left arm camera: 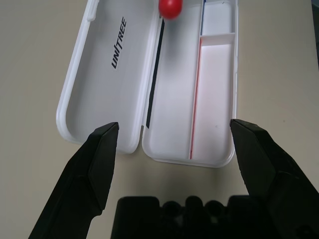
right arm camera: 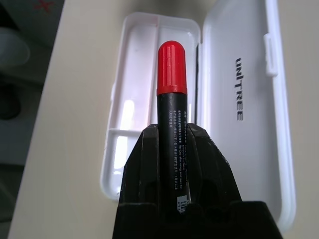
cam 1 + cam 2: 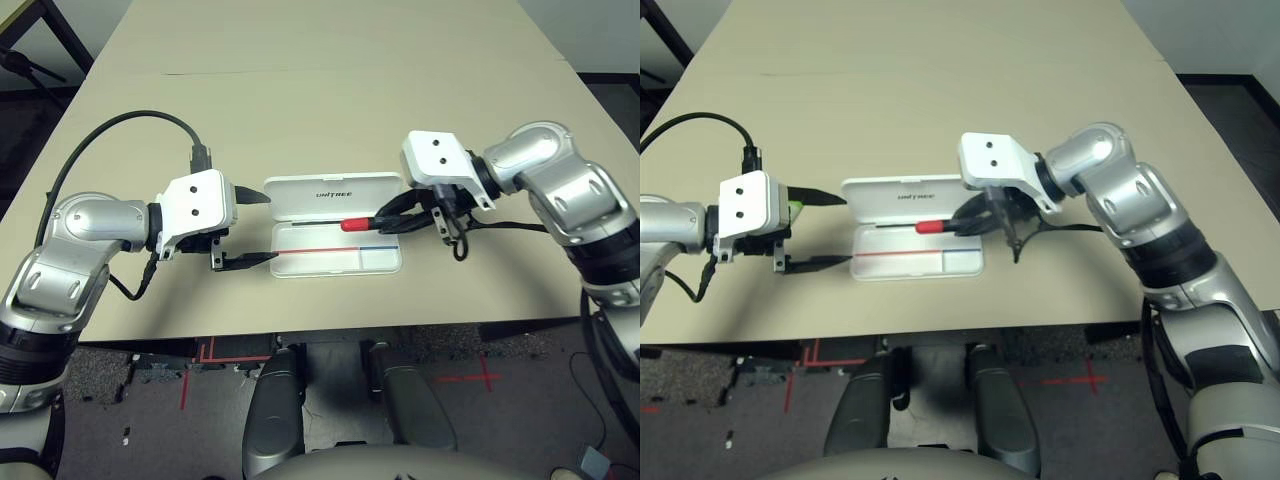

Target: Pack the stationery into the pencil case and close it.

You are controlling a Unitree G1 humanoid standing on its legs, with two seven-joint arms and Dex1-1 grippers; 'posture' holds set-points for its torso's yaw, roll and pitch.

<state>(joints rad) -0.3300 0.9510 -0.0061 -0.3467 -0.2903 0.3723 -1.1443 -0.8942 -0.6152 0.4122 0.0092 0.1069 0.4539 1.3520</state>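
Beige, matte tabletop (image 3: pixel 330 120) is stretching away smooth and bare, bearing a white hard-plastic pencil case (image 3: pixel 335 238) with rounded corners, lying open at its near middle. Its glossy lid, lettered "UNITREE", is lying flat on the far side; a thin red-and-blue line is running along the tray. At the case's left end the left gripper (image 3: pixel 258 228) is standing released, black fingers spread wide. From the right, the right gripper (image 2: pixel 173 149) is clenching a black cylindrical marker with ribbed red cap (image 2: pixel 172 99), holding it over the tray.
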